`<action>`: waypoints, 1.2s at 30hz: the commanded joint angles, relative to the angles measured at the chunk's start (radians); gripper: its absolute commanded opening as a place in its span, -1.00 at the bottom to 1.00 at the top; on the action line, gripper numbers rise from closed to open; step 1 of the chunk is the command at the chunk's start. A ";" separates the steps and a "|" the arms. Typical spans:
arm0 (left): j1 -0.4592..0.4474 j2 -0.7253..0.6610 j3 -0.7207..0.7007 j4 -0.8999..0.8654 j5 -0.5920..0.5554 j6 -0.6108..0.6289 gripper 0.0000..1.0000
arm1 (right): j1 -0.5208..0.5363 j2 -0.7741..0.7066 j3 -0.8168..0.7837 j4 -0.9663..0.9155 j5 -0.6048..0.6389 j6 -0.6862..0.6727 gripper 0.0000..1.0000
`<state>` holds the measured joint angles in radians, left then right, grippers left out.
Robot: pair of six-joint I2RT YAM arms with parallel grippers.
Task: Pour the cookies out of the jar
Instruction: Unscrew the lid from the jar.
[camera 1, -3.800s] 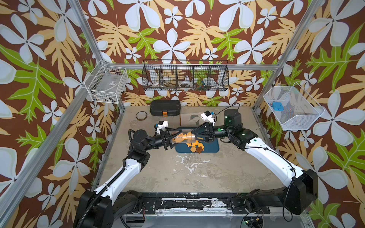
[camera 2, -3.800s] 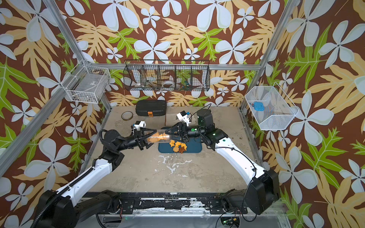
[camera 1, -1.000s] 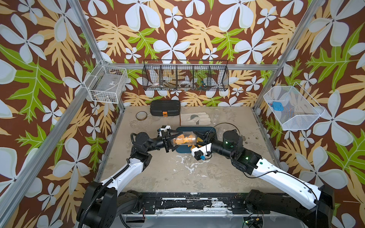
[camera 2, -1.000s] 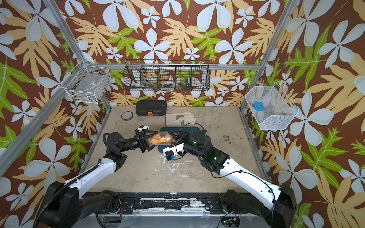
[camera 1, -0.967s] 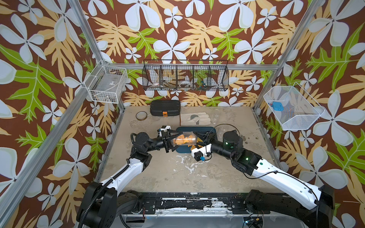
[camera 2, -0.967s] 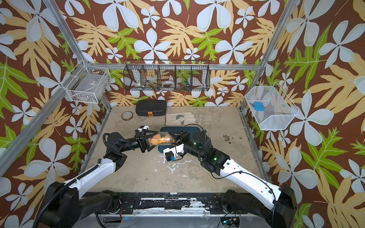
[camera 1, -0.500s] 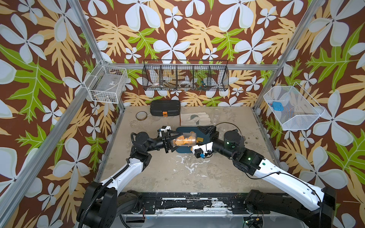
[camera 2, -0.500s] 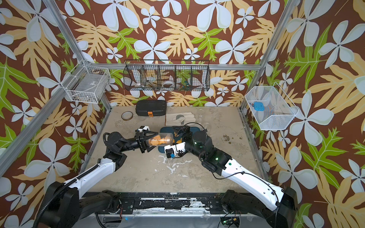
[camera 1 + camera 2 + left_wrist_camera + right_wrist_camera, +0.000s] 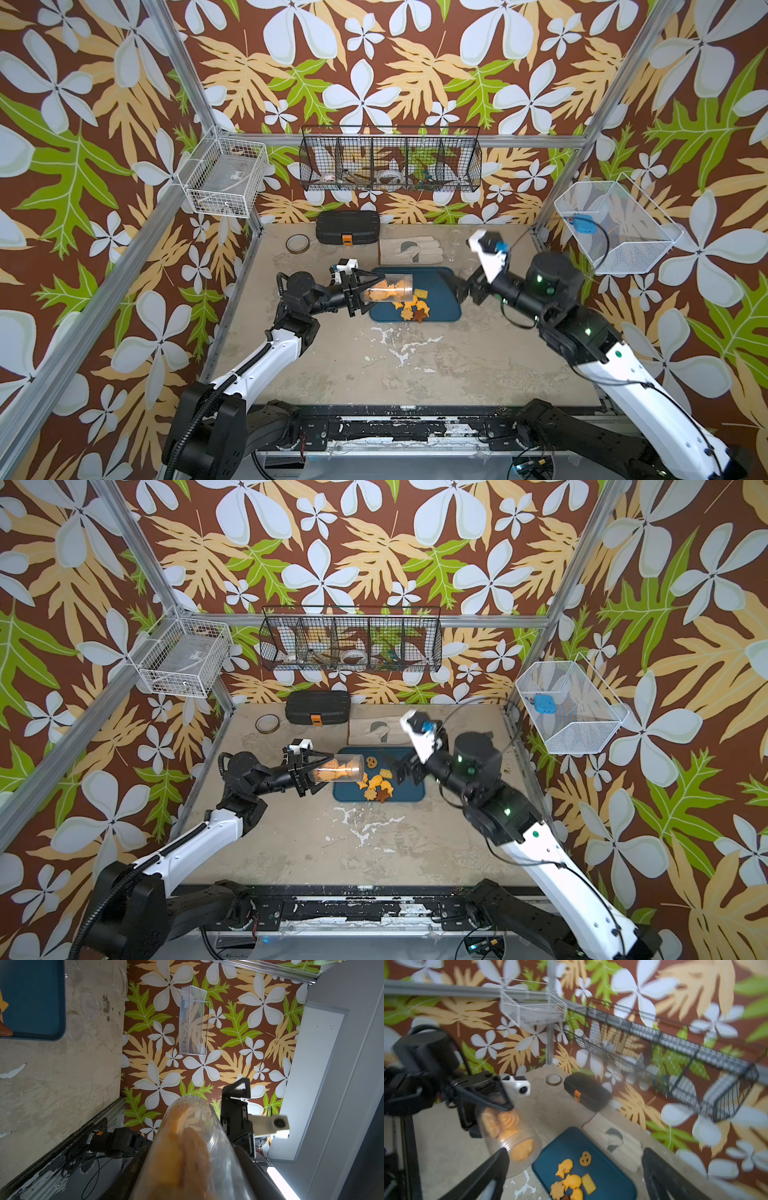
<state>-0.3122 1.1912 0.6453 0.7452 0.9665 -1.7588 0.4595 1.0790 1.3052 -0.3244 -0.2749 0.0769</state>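
Note:
In both top views the clear jar (image 9: 388, 289) (image 9: 338, 769) lies level in the air, its mouth over the left-middle part of the blue tray (image 9: 442, 286) (image 9: 409, 791). My left gripper (image 9: 361, 293) is shut on the jar's base end; in the left wrist view the jar (image 9: 187, 1147) fills the space between the jaws. Several orange cookies sit inside the jar (image 9: 512, 1142). Several more cookies (image 9: 413, 309) (image 9: 571, 1180) lie on the tray beside its mouth. My right gripper (image 9: 467, 289) (image 9: 576, 1153) hangs open and empty over the tray's right part.
A black case (image 9: 348, 227), a tape roll (image 9: 297, 243), a pale work glove (image 9: 409, 250) and clear round lids (image 9: 457, 239) lie along the back of the table. Wire baskets hang on the left, back and right walls. White paint marks streak the table's middle.
My right gripper has opened and its arm has swung back to the right and up, away from the front of the tray. The left arm holds the jar as before.

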 commanded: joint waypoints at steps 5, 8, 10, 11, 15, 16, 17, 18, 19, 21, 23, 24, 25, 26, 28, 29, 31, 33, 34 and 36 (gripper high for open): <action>0.000 -0.016 0.027 -0.033 0.001 0.073 -0.02 | -0.229 0.170 -0.104 0.089 -0.762 0.870 1.00; 0.001 -0.020 0.030 -0.044 0.003 0.082 -0.02 | -0.179 0.189 -0.142 0.170 -0.799 0.932 1.00; 0.000 -0.025 0.028 -0.046 0.003 0.083 -0.02 | -0.141 0.198 -0.148 0.192 -0.795 0.943 0.99; 0.001 -0.027 0.027 -0.046 0.002 0.084 -0.02 | -0.123 0.205 -0.153 0.206 -0.796 0.949 0.99; 0.000 -0.028 0.028 -0.044 0.002 0.084 -0.02 | -0.079 0.223 -0.176 0.234 -0.781 0.965 1.00; 0.001 -0.028 0.028 -0.044 0.002 0.083 -0.02 | -0.074 0.224 -0.188 0.258 -0.781 0.980 0.99; 0.001 -0.028 0.029 -0.044 0.002 0.083 -0.02 | -0.069 0.226 -0.191 0.265 -0.782 0.984 0.99; 0.001 -0.028 0.030 -0.044 0.001 0.083 -0.02 | -0.064 0.231 -0.192 0.261 -0.783 0.978 1.00; 0.000 -0.028 0.030 -0.044 0.002 0.084 -0.02 | -0.059 0.235 -0.194 0.261 -0.785 0.974 0.99; 0.001 -0.028 0.028 -0.044 0.001 0.084 -0.02 | -0.049 0.238 -0.202 0.273 -0.788 0.976 1.00; 0.000 -0.028 0.027 -0.044 0.001 0.085 -0.02 | -0.038 0.242 -0.211 0.301 -0.789 0.991 0.98; 0.000 -0.028 0.027 -0.044 0.001 0.084 -0.02 | -0.032 0.246 -0.213 0.312 -0.792 0.994 0.97; 0.001 -0.028 0.027 -0.044 0.001 0.085 -0.02 | -0.023 0.250 -0.211 0.317 -0.796 0.997 0.95; 0.001 -0.028 0.027 -0.045 0.001 0.084 -0.02 | -0.016 0.255 -0.209 0.317 -0.797 0.994 0.95; 0.001 -0.028 0.027 -0.043 0.000 0.083 -0.02 | -0.007 0.261 -0.214 0.323 -0.797 0.992 0.93; 0.001 -0.028 0.027 -0.043 0.001 0.083 -0.02 | -0.004 0.262 -0.219 0.331 -0.797 0.999 0.92; 0.001 -0.030 0.027 -0.043 0.001 0.083 -0.02 | -0.005 0.263 -0.227 0.367 -0.807 1.017 0.88; 0.000 -0.030 0.025 -0.043 0.000 0.081 -0.02 | -0.002 0.270 -0.227 0.388 -0.817 1.032 0.84; 0.000 -0.030 0.025 -0.040 0.000 0.080 -0.02 | 0.000 0.272 -0.225 0.390 -0.819 1.033 0.83; 0.001 -0.031 0.025 -0.038 0.001 0.078 -0.02 | 0.000 0.273 -0.225 0.396 -0.821 1.035 0.79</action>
<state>-0.3122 1.1664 0.6632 0.6674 0.9657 -1.6817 0.4583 1.3521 1.0779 0.0151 -1.0744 1.0958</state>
